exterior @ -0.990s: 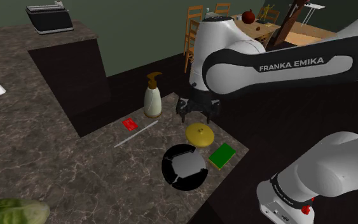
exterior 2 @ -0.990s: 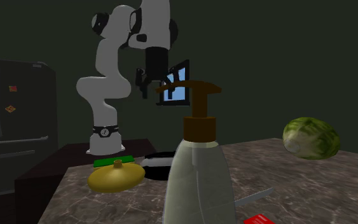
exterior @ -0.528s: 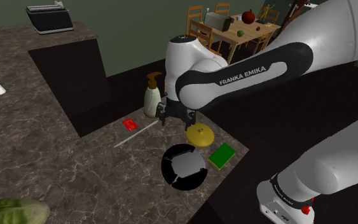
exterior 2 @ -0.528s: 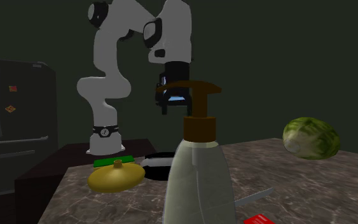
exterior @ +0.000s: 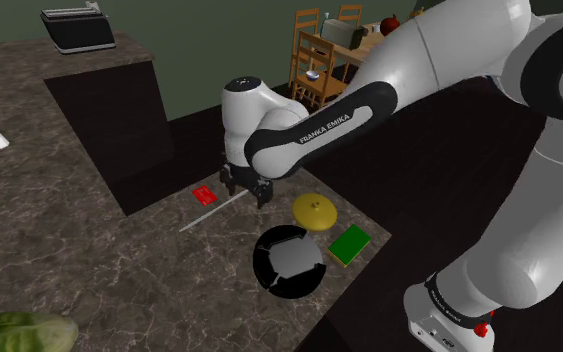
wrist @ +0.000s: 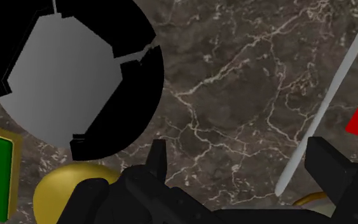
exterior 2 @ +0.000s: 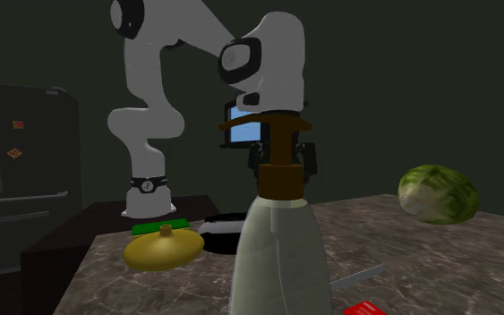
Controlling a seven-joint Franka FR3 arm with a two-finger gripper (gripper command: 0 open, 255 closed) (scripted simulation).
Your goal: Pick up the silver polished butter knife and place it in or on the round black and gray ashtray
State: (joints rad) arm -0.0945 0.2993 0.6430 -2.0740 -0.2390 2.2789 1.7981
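On veined surface [wrist: 234, 83]: hovering low over knife [wrist: 327, 102], holding pincer [wrist: 242, 172] apart, seemingly to straddle its end; reserving nearby ashtray [wrist: 139, 83] for drop-off.

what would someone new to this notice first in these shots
The big white arm arches down over the dark marbled counter, its black gripper open over one end of the pale butter knife. Down and right of the knife in the shoulder view sits the round black and grey ashtray, by a yellow disc and a green block. In the second exterior view a pump bottle looms in the foreground.
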